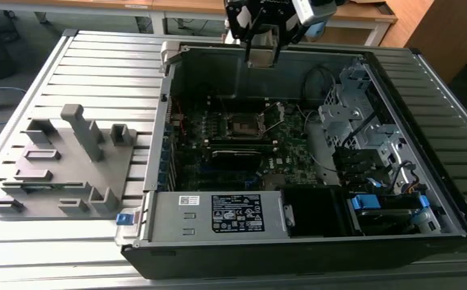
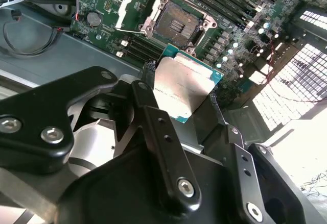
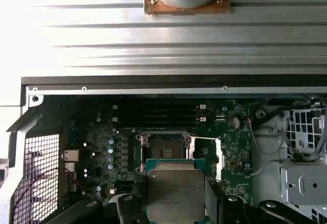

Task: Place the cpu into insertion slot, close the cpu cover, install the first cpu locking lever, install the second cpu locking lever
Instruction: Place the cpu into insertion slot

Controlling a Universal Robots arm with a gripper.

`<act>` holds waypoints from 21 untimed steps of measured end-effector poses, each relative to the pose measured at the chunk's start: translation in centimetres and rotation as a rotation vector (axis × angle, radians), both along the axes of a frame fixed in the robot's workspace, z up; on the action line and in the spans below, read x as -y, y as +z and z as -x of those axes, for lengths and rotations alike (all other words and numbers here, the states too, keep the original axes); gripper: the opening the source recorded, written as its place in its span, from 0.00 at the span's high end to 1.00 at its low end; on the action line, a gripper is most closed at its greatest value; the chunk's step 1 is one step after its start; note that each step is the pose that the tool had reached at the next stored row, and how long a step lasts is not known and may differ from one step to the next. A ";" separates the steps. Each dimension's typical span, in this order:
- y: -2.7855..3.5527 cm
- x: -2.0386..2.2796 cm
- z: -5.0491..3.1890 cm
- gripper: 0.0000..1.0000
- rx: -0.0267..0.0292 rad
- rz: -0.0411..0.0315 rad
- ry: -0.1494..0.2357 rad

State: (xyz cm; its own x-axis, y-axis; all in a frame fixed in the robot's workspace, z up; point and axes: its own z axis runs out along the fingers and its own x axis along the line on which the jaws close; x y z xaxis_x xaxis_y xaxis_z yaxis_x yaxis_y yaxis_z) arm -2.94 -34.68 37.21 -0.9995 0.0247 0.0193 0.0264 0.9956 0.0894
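Starting at the gripper [image 2: 180,94]: pinched tight onto the cpu [image 2: 185,78] by two opposite edges, silver lid turned up toward both wrist cameras. Out in the exterior view, hanging high at gripper [image 1: 262,60] level over the end of the open computer case [image 1: 166,109] farthest from that camera. Just past the chip's leading edge in the first wrist view, the insertion slot [image 3: 166,152], bare and dark, well apart from the chip. Right beside it, the cpu cover [image 3: 218,157], standing up on edge there. Laid out as a full open silver frame in the second wrist view, same cpu cover [image 2: 126,5]. Memory slots [image 3: 153,114] along one side of the socket. Cables and drive cage [image 1: 354,115] off toward the exterior view's right. Open air between chip and socket.
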 end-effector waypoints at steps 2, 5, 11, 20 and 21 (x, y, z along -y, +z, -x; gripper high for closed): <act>-0.08 0.00 0.00 0.46 -0.0001 0.0001 0.000; -0.20 0.00 0.00 0.46 0.0000 0.0001 0.000; -0.32 0.00 0.00 0.46 0.0000 0.0000 0.000; -0.74 0.00 0.03 0.46 0.0000 0.0001 0.000; -0.80 0.00 0.04 0.46 0.0000 0.0001 0.000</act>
